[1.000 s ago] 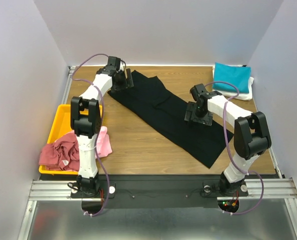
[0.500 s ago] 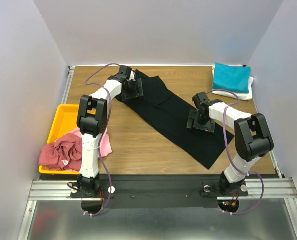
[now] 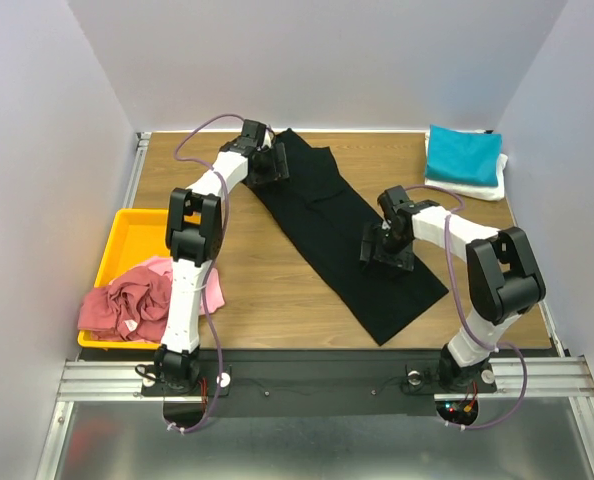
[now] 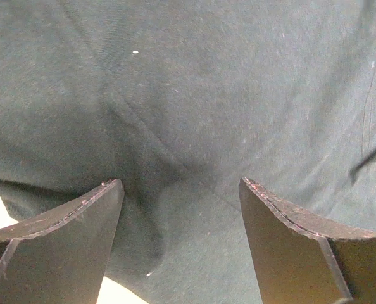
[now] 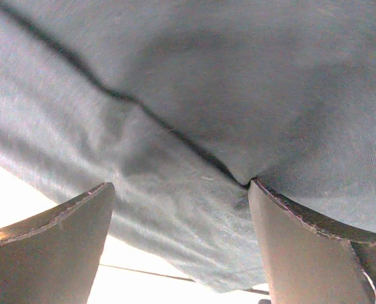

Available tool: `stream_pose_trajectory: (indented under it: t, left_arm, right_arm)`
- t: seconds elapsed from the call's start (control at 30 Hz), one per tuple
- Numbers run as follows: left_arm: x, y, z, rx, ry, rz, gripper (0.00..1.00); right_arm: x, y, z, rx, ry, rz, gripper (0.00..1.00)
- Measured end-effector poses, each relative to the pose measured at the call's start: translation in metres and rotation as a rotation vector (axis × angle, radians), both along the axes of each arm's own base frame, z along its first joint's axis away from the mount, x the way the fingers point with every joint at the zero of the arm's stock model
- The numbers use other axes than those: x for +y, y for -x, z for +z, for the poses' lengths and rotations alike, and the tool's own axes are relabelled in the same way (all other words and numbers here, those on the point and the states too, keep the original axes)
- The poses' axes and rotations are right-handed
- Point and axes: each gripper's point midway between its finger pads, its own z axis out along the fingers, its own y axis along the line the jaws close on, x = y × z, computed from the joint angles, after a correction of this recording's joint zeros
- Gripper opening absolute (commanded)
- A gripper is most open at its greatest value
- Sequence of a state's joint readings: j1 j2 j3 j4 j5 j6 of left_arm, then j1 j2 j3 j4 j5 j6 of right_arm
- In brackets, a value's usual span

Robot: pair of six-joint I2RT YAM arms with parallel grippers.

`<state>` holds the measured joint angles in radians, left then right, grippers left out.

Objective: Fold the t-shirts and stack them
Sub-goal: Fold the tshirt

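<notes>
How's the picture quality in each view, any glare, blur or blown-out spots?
Top external view: evenly lit, sharp, soft shadows; the black t-shirt shows little detail. Left wrist view: dim cloth fills the frame, slivers of table wash out pale. Right wrist view: the table past the shirt's edge is blown out near white, the cloth looks greyish.

Spread shirt [image 3: 322, 215] between tray [image 3: 117, 235] and stack [image 3: 464, 155]

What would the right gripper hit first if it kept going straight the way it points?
The black shirt: the right gripper points down at it with open jaws, over a crease near the shirt's edge. Depth is hard to judge.
</notes>
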<state>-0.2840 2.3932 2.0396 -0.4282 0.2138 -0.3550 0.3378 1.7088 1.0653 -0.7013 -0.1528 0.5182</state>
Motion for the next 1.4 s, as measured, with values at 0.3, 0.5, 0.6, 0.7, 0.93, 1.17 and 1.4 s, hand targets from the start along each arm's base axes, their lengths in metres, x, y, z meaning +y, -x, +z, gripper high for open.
stream_pose_trajectory:
  t: [0.3,0.5,0.6,0.7,0.93,1.17,1.4]
  left_arm:
    - [0.005,-0.02,0.0,-0.024,-0.026,0.033,0.86]
    - [0.009,-0.025,0.0,-0.033,-0.041,0.05,0.86]
    - [0.012,-0.031,0.0,-0.037,-0.045,0.059,0.86]
    - [0.015,-0.038,0.0,-0.05,-0.048,0.07,0.87]
    - [0.021,-0.051,0.0,-0.073,-0.045,0.103,0.86]
    - [0.03,-0.065,0.003,-0.102,-0.024,0.133,0.87]
    - [0.034,-0.07,0.005,-0.117,-0.011,0.136,0.87]
  right_arm:
    - [0.052,0.012,0.006,0.062,-0.107,0.096,0.91]
    - [0.073,0.011,0.01,0.077,-0.148,0.137,0.91]
    - [0.084,0.01,0.011,0.086,-0.163,0.16,0.91]
    - [0.092,0.011,0.012,0.088,-0.173,0.179,0.91]
    - [0.108,0.009,0.023,0.067,-0.194,0.215,0.91]
    - [0.114,0.011,0.032,0.073,-0.205,0.229,0.91]
    - [0.113,0.013,0.041,0.08,-0.187,0.245,0.91]
